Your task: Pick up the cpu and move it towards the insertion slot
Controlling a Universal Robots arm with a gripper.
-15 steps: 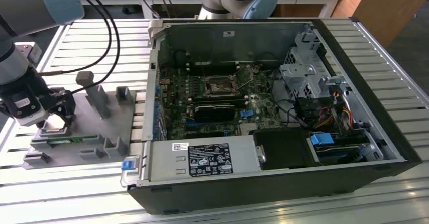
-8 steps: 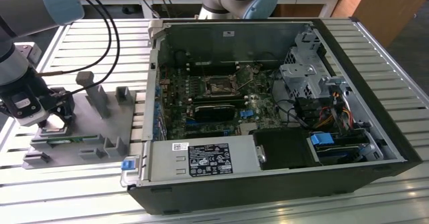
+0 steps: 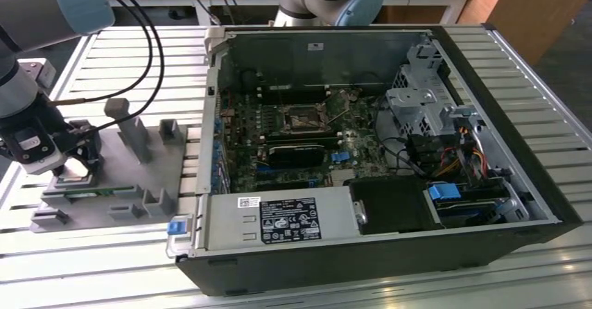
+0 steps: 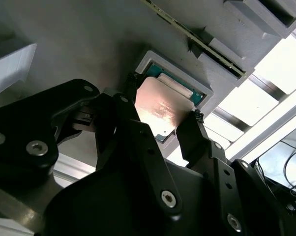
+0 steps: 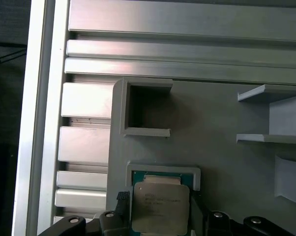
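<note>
The grey plastic tray (image 3: 138,174) rests on the slatted aluminium tabletop (image 3: 138,53), at the exterior view's left of the open computer case (image 3: 481,59). The tray is matte, with square pockets and upright posts. One raised square pocket holds the cpu (image 5: 160,206), a flat square chip with a silvery metal top and a teal-green rim. In the second wrist view, the cpu (image 4: 160,110) reflects light and sits slightly askew in its pocket. A narrow green memory stick (image 3: 88,192) lies on edge in a slot of the same tray, just beside the cpu pocket. A neighbouring square pocket (image 5: 121,105) is hollow.

The claw (image 3: 74,167) stands over the cpu pocket. Its black fingers (image 4: 194,120) press against two opposite edges of the cpu, pinching it.

Inside the case, the insertion slot (image 3: 303,120) sits on the green motherboard, a square socket with a metal bracket, well apart from the claw.
</note>
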